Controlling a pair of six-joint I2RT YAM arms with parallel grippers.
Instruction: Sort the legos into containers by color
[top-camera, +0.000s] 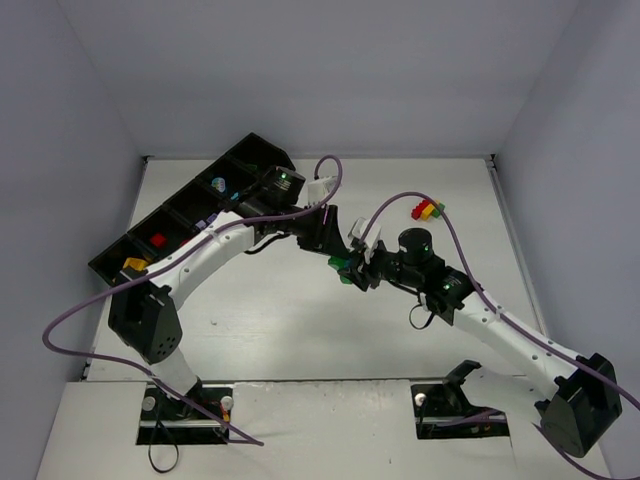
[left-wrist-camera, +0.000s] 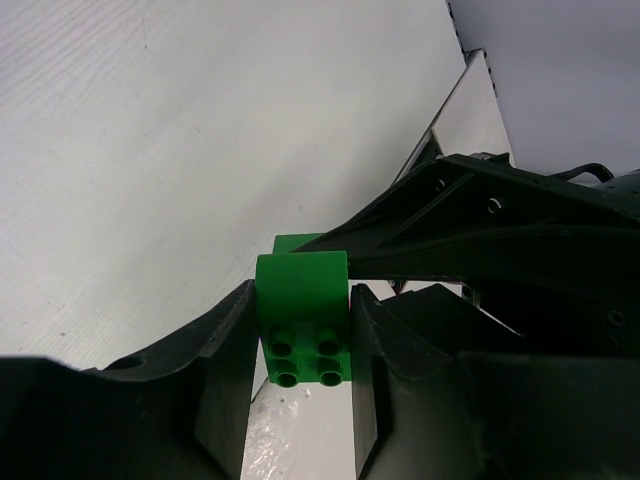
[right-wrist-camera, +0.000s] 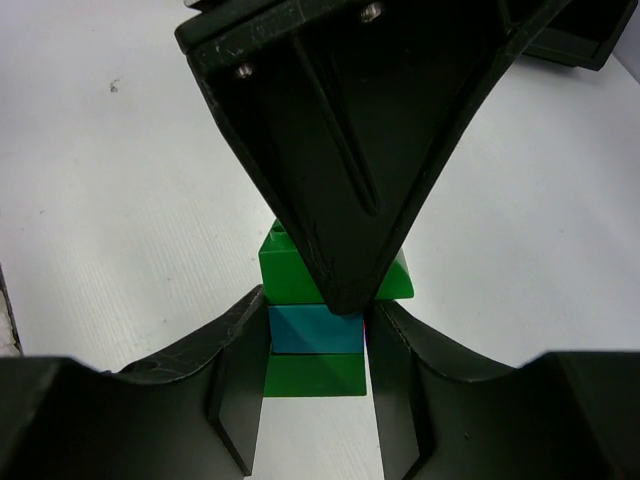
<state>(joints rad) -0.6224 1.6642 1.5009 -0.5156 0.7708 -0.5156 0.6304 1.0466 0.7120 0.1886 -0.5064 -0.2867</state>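
**Left gripper (left-wrist-camera: 302, 312).** The jaws are closed onto a green brick (left-wrist-camera: 302, 320), with one pad against each side face. The face of the brick nearest the lens carries four round studs or sockets; the view is too close to tell which.

**Right gripper (right-wrist-camera: 316, 335).** The jaws are closed to the width of a teal brick (right-wrist-camera: 315, 330), with the pads touching its left and right faces. A second green brick (right-wrist-camera: 312, 375) is joined to the teal brick on the lower side of the frame and also sits between the pads. The green brick sits on the upper side, and one finger of the left gripper lies across it. The three bricks form one stack, gripped from opposite ends by both grippers.

**Location.** In the top view the stack is just right of frame centre, over the white table (top-camera: 300, 330).

**Black tray (top-camera: 265, 150).** The tray runs diagonally through the upper left of the top view.
- Lower-left end compartment: an orange brick (top-camera: 133, 264).
- Next compartment: a red brick (top-camera: 158, 240).
- Fourth compartment: a small piece (top-camera: 218, 184), possibly teal.

**Loose item.** A red, yellow and green stack (top-camera: 428, 210) lies on the table at upper right of centre, well apart from the tray.
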